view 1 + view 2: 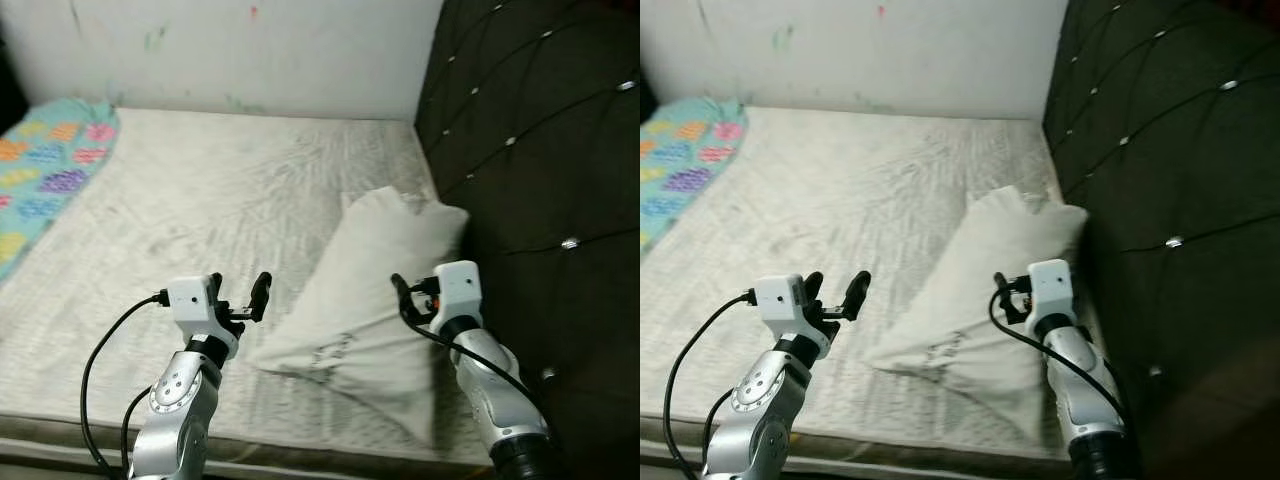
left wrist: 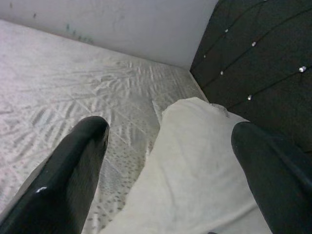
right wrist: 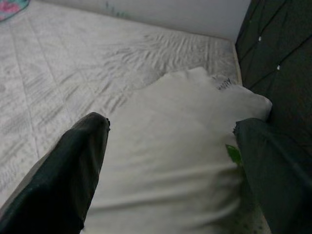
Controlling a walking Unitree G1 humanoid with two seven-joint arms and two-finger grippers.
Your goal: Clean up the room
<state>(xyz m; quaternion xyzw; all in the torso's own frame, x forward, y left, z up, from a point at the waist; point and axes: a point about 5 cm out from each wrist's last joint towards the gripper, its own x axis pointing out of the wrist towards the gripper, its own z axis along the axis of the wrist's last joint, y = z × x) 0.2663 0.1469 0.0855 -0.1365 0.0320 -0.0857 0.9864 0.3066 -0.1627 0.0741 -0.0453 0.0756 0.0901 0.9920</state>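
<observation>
On the bare mattress (image 1: 200,200), against the dark tufted headboard (image 1: 540,150), I see a white pillow (image 1: 370,300) lying askew. My left gripper (image 1: 238,292) hovers just beside its near corner, fingers spread; my right gripper (image 3: 170,161) hangs over it, also spread. A patterned blanket (image 1: 45,160) lies far left.

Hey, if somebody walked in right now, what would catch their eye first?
The white pillow lying askew on the bare mattress, its far end against the dark tufted headboard. The left gripper and right gripper hover open at either side of it. A colourful blanket lies at the far left corner.
</observation>
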